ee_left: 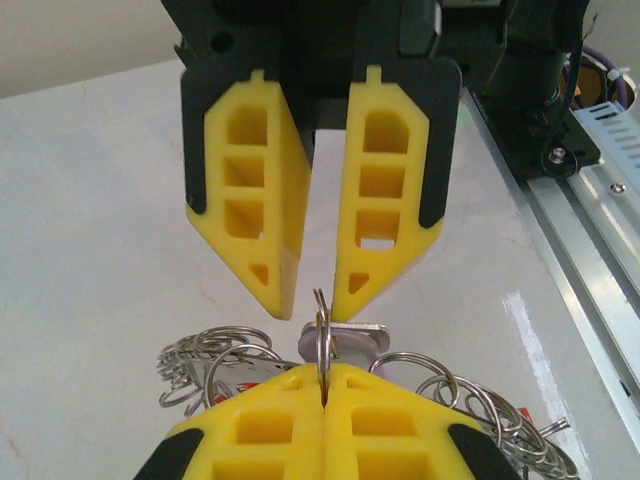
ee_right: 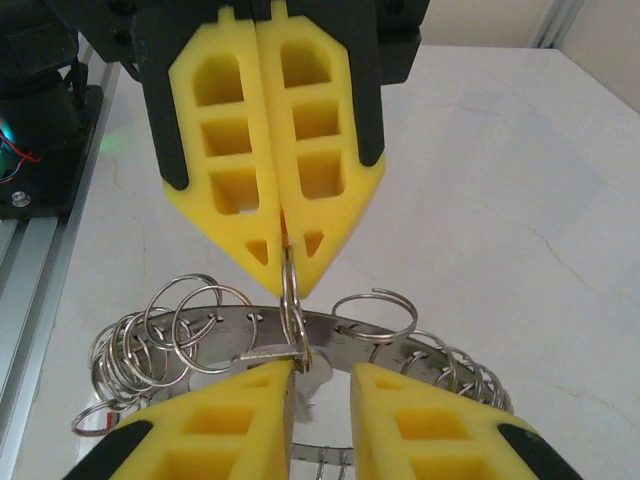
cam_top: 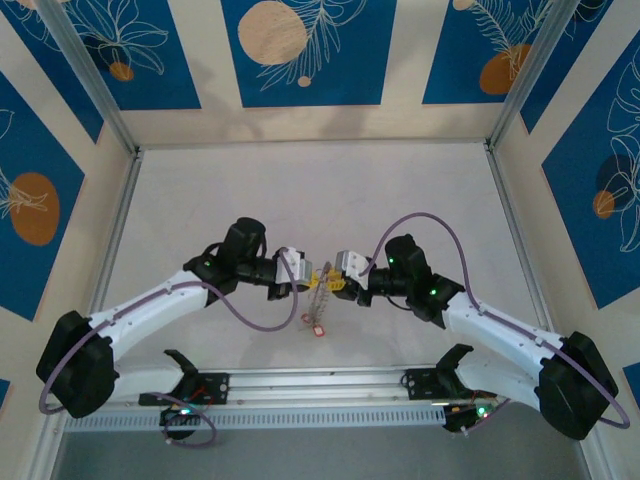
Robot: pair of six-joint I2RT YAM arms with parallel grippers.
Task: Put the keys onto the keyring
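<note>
Table: pale marbled surface (cam_top: 300, 190) spread beneath both tools, walled in by blue-and-cream panels.
Arms: left arm (cam_top: 150, 300) and right arm (cam_top: 500, 325) bend inward so that their tools meet tip to tip above the table's middle.
Left gripper (ee_right: 285, 255): clenched, its yellow fingers pressed flat together on one wire loop of the keyring.
Right gripper (ee_left: 310, 295): released, its yellow fingers standing apart with a clear gap. It faces the left gripper's tips and sits just beside them. In its own wrist view one fingertip touches a flat silvery strip, and I cannot tell what that strip is.
Keyring (ee_right: 350, 340): silvery band strung with many wire loops. It hangs directly under the two sets of fingertips, and its loops fan out to either side of them.
Held loop (ee_left: 318, 320): a small split ring standing upright out of the left gripper's closed tips and reaching up toward the gap of the right gripper.
Key (cam_top: 318, 328): a tiny red-headed one at the keyring's lower end, on the arm-base side of the grippers. Whether it hangs on the ring or lies on the table I cannot tell.
</note>
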